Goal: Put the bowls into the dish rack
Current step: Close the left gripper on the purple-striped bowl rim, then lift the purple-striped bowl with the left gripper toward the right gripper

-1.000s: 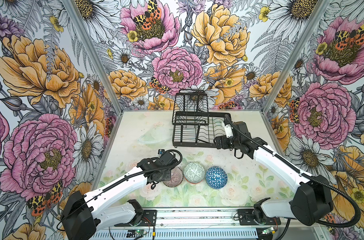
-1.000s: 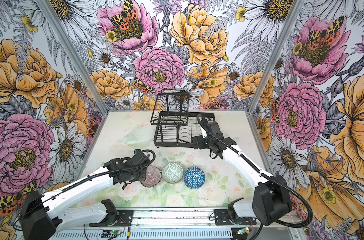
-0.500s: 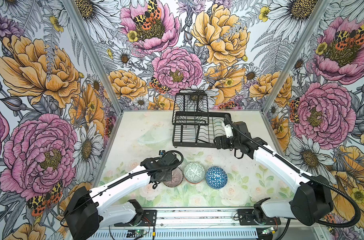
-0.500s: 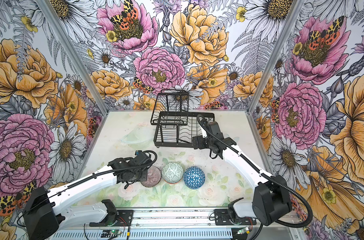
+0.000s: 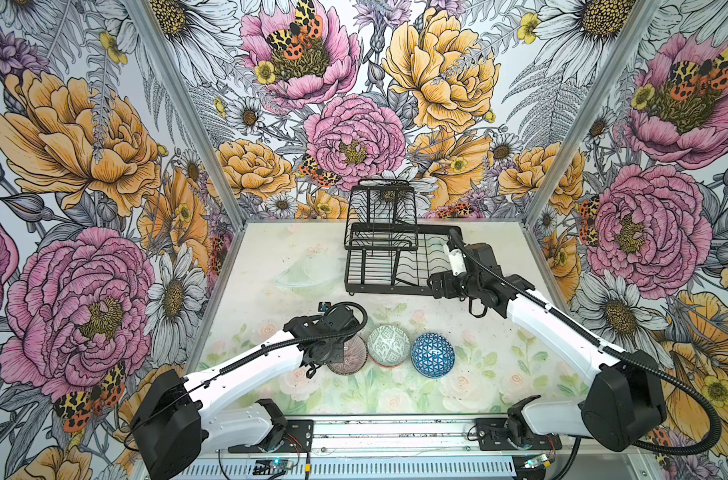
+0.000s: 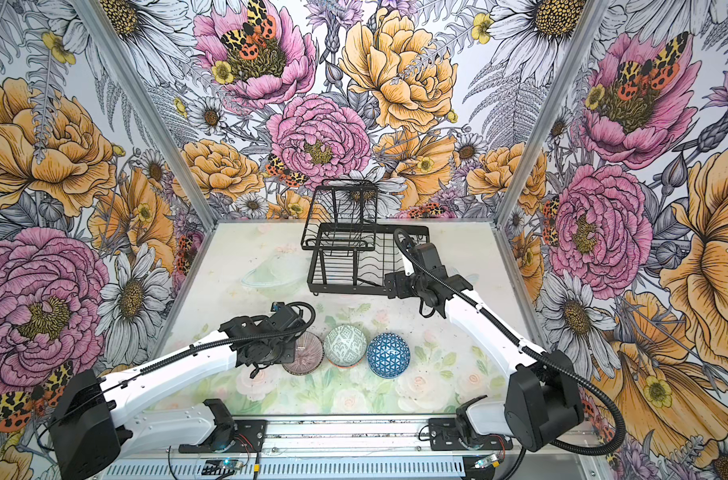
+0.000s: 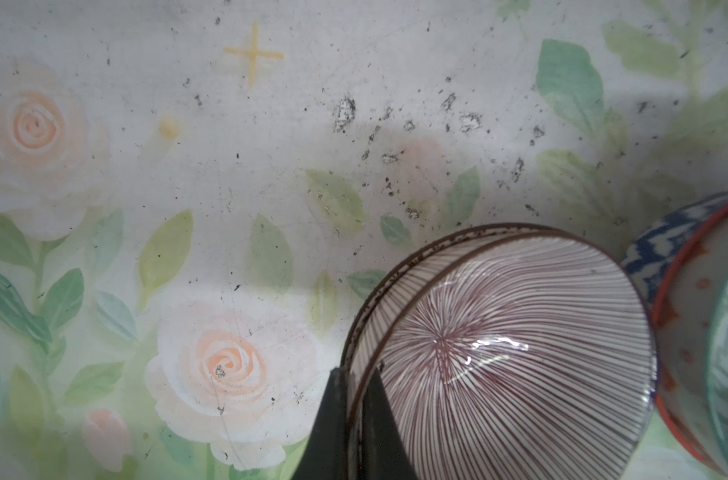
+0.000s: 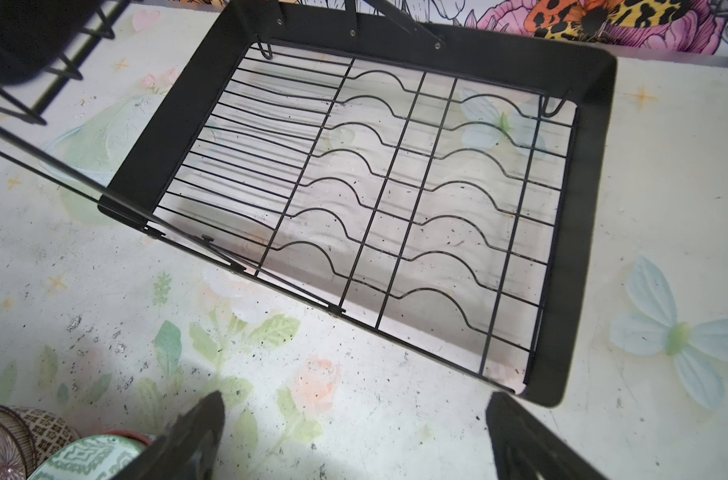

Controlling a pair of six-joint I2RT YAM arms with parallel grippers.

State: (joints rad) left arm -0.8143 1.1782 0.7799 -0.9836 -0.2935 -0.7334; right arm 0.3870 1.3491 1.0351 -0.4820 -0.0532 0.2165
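Since a second ago my left arm has shifted slightly and the left gripper [image 7: 356, 374] has closed to a pinch on the rim of the pink-lined, ribbed ceramic bowl [image 7: 507, 345]. The right arm has not moved.

On the pale floral table [image 5: 270, 257], the black wire dish rack [image 5: 387, 289] stands at the back, well apart from the row near the front: the pink-lined bowl, a grey-green patterned bowl [image 5: 389, 345] and a blue-triangled bowl [image 5: 433, 354], side by side. The right gripper [image 8: 356, 403] hangs spread wide just beside the rack's front right corner.

The left wrist view shows a second, speckled rim hugging the pink-lined bowl, and an orange-dotted, red-rimmed bowl [image 7: 682, 332] cradling the grey-green one. I cannot tell whether that second rim sits inside the pinch.
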